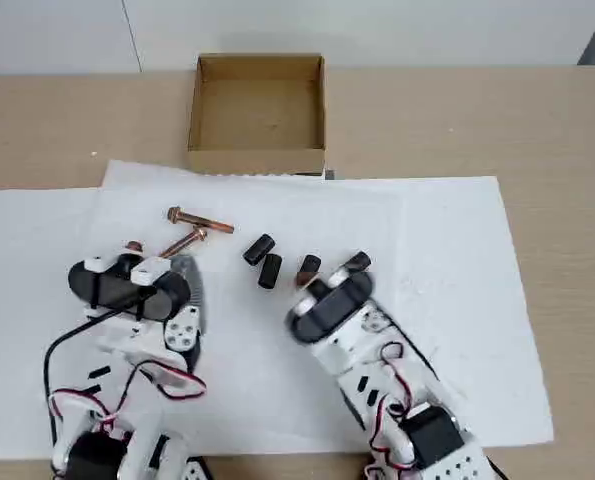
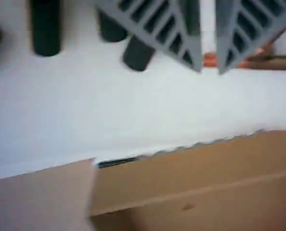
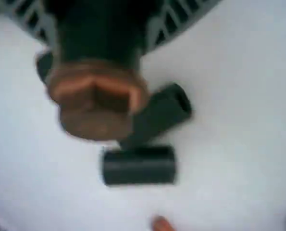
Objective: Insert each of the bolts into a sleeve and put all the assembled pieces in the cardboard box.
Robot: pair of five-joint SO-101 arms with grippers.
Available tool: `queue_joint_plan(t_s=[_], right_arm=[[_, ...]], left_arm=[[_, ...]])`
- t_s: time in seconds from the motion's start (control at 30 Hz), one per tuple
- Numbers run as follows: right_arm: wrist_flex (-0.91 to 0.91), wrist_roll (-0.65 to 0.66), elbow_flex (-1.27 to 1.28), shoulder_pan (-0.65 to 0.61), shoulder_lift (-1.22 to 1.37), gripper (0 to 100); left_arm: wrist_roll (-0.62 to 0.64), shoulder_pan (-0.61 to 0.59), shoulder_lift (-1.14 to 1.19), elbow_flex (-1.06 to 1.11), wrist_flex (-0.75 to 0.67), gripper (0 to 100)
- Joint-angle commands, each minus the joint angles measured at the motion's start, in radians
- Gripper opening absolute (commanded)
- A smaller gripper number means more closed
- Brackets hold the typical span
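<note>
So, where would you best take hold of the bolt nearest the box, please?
Take the bolt by its shank, toward the threaded end, coming straight down from above and closing across its length. It lies flat on the paper with both sides free there, while the other bolt has its head close beside the middle.

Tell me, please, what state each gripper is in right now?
Left gripper: at a loose bolt, open.
Right gripper: closed on a sleeve with a bolt in it.
</note>
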Motion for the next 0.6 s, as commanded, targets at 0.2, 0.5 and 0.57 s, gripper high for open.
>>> queue_joint_plan(t_s=[0.2,0.5,0.57], right_arm=[[0.193,-0.206,-0.241,0.058,0.036,0.2],[0.111,-0.212,-0.709,0.058,0.647,0.2],[0.111,-0.212,-0.867,0.059,0.820,0.2]], left_arm=[[-0.100,-0.203,-0.009,0.166,0.000,1],[-0.097,-0.203,-0.011,0.255,-0.002,1],[-0.097,-0.203,-0.011,0.255,-0.002,1]])
